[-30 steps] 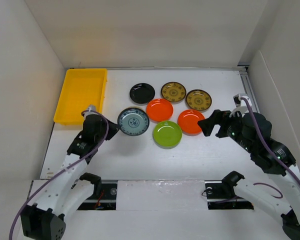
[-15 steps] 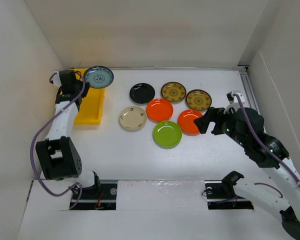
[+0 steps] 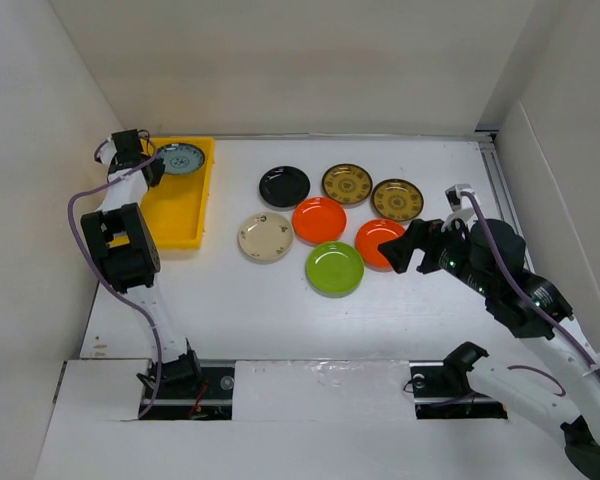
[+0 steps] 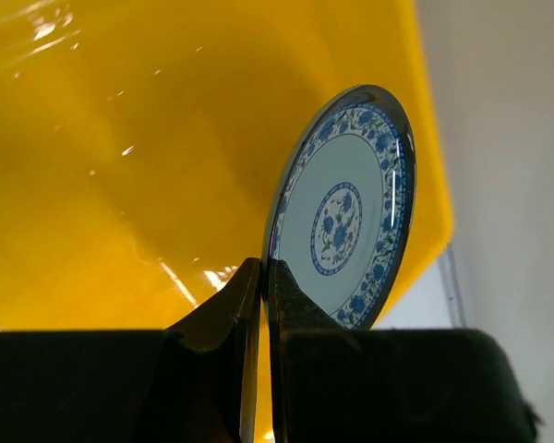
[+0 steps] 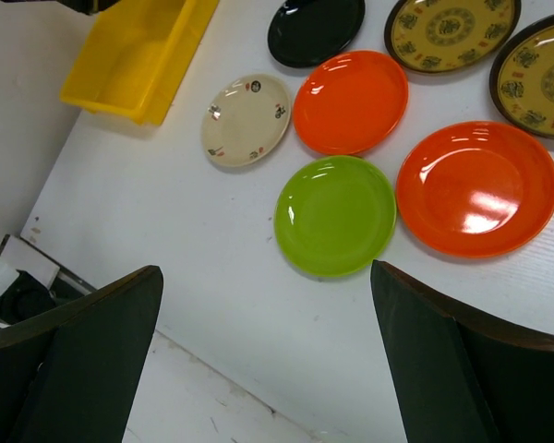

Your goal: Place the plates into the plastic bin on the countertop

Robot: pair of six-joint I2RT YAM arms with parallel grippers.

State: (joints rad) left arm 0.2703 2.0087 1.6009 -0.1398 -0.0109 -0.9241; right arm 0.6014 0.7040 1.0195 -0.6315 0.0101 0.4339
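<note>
1. The plates looked stiff, glossy and light: shallow dishes with a thin raised rim. A surface that smooth would probably slip under a loose pinch. A drop onto hard plastic might chip one, though the material could not be told.
2. The best hold seemed to be the rim, with one finger above and one below, since a dish lying flat on the bench [image 3: 280,310] offers little else to take.
3. The left pincer [image 4: 262,269] was clenched on the rim of the blue-patterned plate [image 4: 346,217]. Its fingers nearly met, with only the thin edge between them.
4. That plate hung tilted on edge over the yellow bin [image 4: 120,138], at the upper left of the overhead view. Whether its far edge touched the bin's floor could not be told.
5. The right pincer [image 5: 266,272] was spread wide and grasped nothing. It hung above the bench near the lime green plate [image 5: 335,215] and the orange plate [image 5: 477,188] at the right of its view.
6. Seven dishes lay flat on the bench outside the bin. Besides those two, they were the second orange plate [image 5: 351,101], the cream plate [image 5: 246,120], the black plate [image 5: 316,28] and two gold-patterned plates [image 5: 452,28] [image 5: 540,88].
</note>
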